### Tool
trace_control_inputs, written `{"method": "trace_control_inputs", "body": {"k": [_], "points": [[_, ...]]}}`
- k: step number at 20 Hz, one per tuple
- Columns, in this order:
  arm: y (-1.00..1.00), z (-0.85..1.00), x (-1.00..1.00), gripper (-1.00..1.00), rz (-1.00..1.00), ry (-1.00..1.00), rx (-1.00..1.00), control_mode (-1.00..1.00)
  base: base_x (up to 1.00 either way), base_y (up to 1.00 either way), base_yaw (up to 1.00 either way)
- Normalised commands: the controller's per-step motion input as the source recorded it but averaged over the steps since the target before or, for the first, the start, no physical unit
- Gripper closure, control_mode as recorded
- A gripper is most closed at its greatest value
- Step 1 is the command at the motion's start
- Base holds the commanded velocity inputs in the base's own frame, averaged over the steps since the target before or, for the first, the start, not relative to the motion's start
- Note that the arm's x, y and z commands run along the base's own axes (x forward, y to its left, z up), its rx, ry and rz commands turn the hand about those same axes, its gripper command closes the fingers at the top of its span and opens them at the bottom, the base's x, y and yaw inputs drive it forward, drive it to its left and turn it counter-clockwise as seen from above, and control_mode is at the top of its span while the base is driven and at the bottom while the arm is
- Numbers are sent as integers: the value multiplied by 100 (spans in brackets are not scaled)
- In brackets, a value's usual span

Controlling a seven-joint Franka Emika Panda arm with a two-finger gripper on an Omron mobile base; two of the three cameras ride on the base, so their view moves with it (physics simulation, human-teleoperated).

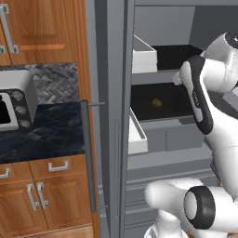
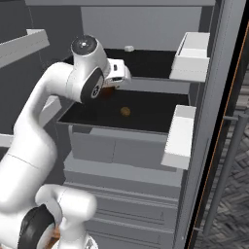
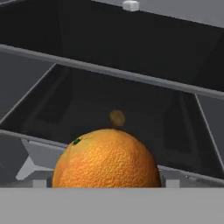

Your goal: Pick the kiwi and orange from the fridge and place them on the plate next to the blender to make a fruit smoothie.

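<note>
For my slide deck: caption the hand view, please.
Bright round orange fills the foreground; a small tan-brown kiwi sits beyond on the fridge's black shelf.

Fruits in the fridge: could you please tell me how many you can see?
2: the orange sits close before the hand camera, and the kiwi lies behind it on the black shelf. Others may be hidden.

Kitchen: open fridge (image 1: 160, 139), wooden cupboards (image 1: 42, 193), dark stone counter (image 1: 46, 132), silver toaster oven (image 1: 16, 104).
</note>
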Motion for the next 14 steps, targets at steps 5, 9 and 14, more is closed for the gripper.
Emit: {"method": "trace_control_inputs", "body": {"k": [5,9,14], "points": [[54,-100,-98,100,1,28,-5,-100,0,0,0],[44,-100,-74,100,0,-11,0,-100,0,0,0],[25,-60,-22,100,0,-40,0,-100,0,0,0]]}}
